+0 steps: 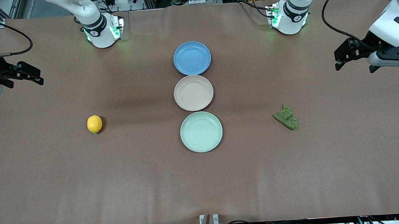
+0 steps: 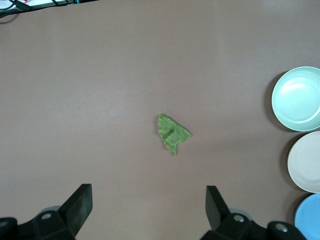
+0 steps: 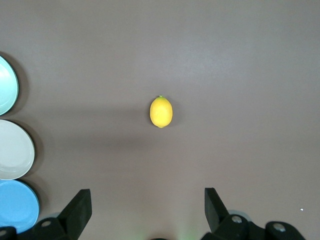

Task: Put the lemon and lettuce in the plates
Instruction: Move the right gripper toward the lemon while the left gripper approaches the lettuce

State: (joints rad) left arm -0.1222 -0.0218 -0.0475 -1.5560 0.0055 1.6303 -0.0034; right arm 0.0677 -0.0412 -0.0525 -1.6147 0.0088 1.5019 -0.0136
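Observation:
The yellow lemon (image 1: 94, 124) lies on the brown table toward the right arm's end; it also shows in the right wrist view (image 3: 161, 111). The green lettuce (image 1: 286, 117) lies toward the left arm's end and shows in the left wrist view (image 2: 172, 133). The beige-pink plate (image 1: 193, 93) and the mint green plate (image 1: 201, 131) sit empty at the table's middle. My left gripper (image 1: 337, 59) hangs open and empty above the table's end, apart from the lettuce. My right gripper (image 1: 38, 76) hangs open and empty above the other end, apart from the lemon.
An empty blue plate (image 1: 192, 58) sits beside the beige-pink plate, farther from the front camera. The three plates form one row. Both arm bases (image 1: 102, 31) (image 1: 289, 16) stand along the table's edge by the robots.

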